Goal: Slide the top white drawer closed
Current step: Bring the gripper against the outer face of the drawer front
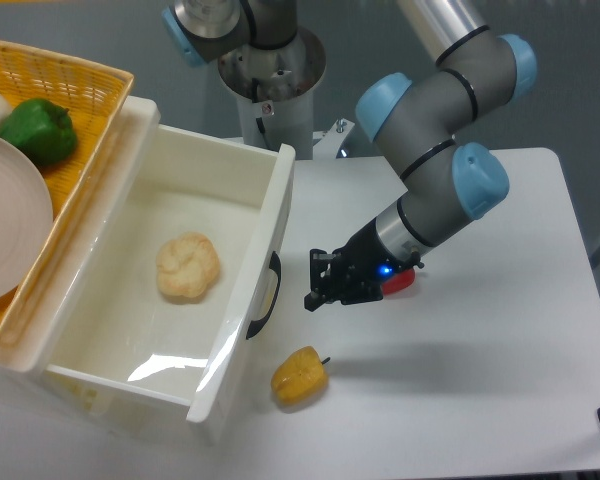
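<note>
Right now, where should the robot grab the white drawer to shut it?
Probably the black curved handle on the top white drawer front, reached from the open table side where the gripper hovers. That front panel faces the gripper, so pushing it would also work.
</note>
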You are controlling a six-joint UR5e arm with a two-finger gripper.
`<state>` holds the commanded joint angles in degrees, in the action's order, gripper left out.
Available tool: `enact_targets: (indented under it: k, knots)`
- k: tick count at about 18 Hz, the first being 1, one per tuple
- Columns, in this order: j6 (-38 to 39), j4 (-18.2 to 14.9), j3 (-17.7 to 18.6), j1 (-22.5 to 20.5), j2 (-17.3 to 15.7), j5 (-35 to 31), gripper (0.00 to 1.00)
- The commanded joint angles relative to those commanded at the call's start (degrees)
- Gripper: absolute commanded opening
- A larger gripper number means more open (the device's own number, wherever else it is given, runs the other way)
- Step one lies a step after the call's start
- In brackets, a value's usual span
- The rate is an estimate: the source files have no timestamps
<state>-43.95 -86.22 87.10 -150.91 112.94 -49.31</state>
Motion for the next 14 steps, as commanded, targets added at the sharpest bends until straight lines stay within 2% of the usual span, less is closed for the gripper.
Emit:
enact_targets:
  k: [14]
  knots:
    - [0.18, -2.46, 0.09, 2.2, -1.32, 1.24, 0.0]
